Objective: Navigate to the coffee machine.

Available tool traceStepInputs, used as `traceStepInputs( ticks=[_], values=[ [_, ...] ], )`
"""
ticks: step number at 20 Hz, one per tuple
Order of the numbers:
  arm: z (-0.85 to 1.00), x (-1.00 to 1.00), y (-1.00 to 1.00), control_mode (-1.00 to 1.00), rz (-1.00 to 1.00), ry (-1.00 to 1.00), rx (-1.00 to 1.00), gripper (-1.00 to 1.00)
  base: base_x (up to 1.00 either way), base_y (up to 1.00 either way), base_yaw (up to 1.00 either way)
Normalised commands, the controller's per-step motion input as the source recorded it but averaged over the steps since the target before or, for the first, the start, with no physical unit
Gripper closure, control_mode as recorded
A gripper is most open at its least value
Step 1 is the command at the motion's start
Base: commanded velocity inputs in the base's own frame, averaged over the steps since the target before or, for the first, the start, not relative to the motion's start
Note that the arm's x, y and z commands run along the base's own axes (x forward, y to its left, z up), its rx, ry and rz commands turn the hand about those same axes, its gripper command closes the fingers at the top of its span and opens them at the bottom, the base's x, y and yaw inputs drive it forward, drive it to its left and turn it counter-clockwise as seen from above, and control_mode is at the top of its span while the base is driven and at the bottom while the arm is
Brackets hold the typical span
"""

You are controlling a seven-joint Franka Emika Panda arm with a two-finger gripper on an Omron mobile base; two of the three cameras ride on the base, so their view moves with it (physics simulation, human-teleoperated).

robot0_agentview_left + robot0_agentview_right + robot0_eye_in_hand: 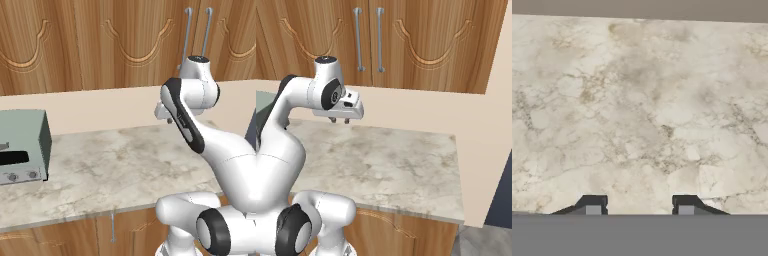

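Note:
The coffee machine is out of view. My gripper (339,120) hangs above the marble counter (391,160), close to the back wall, with its short dark fingertips pointing down. In the hand view the gripper (639,207) is open, its two tips wide apart over bare marble (637,110) with nothing between them. In the left base view the hand (164,111) sits just behind the arm's elbow.
A wide grey-green toaster oven (22,145) with knobs stands at the counter's left end. Wooden cabinets with metal handles (368,40) hang above. The counter ends on the right at a beige wall (486,140), with a dark panel (501,200) beyond it.

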Motion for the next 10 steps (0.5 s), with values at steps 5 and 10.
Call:
traceStepInputs(
  ticks=[5,10],
  values=[
    [0.0,-0.35,0.0,-1.0,0.0,-0.02,0.0,-1.0,0.0,0.0,0.0],
    [-0.32,-0.92,0.0,-1.0,0.0,0.0,-0.03,-1.0,0.0,0.0,0.0]
  ],
)
